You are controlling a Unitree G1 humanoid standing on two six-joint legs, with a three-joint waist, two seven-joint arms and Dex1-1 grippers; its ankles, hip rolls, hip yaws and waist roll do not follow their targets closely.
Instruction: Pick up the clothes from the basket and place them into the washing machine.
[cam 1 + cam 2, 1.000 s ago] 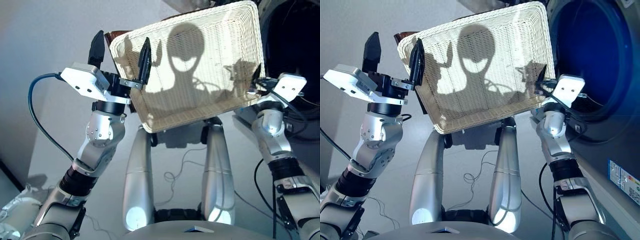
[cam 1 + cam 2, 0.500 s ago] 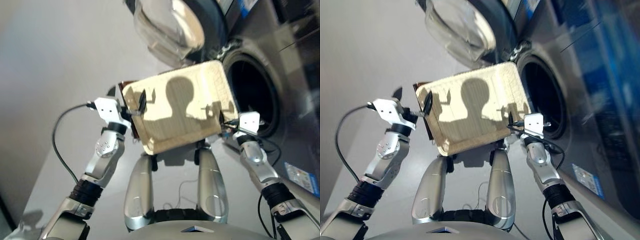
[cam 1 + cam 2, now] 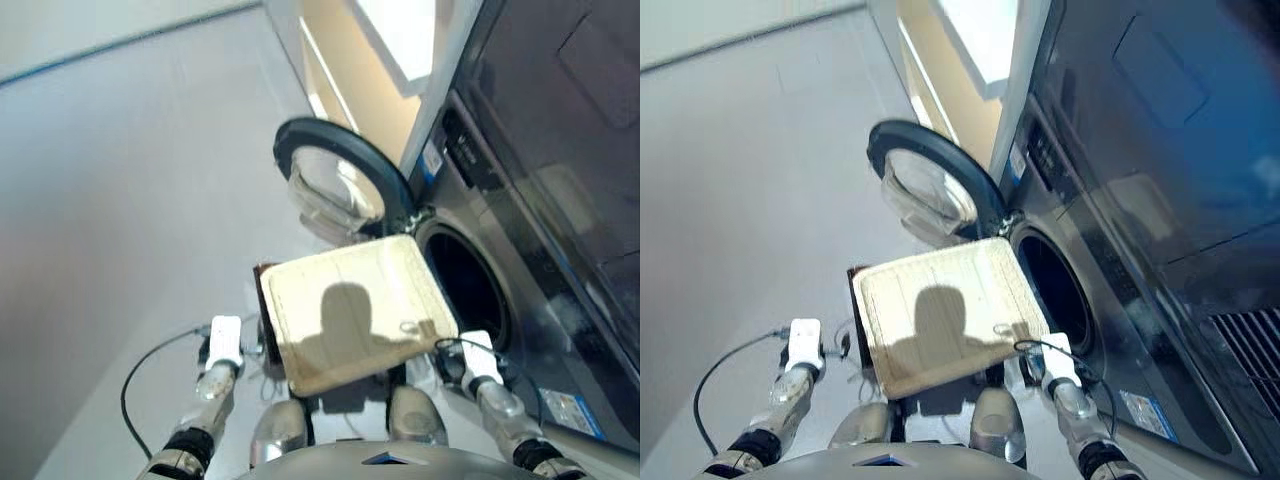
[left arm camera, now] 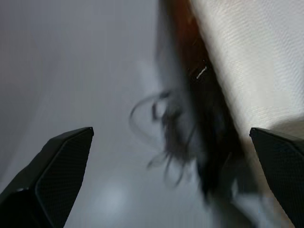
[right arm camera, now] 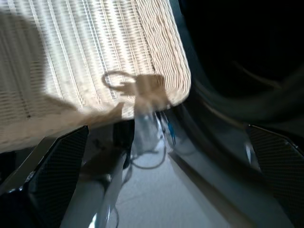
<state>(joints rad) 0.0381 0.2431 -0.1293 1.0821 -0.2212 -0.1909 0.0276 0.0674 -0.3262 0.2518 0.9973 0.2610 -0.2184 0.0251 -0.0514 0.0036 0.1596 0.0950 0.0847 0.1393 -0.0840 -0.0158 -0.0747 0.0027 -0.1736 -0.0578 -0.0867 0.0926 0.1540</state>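
Pale grey floor (image 3: 120,200) around empty basket (image 3: 350,310); both pincers (image 4: 156,180) (image 5: 156,180) wide, unladen.

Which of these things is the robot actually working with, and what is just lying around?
Part of the job:
- cream woven wicker basket, no clothes visible in it
- dark grey front-loading washing machine, round glass door open
- left gripper and right gripper, both open and holding nothing

Just lying about:
- loose cables on the floor
- grey vent grille

I've got both arms low and forward. My left claw (image 4: 171,180) has its fingers (image 4: 52,175) spread wide, gripping nothing; my right claw (image 5: 161,180) is likewise wide apart (also bare).
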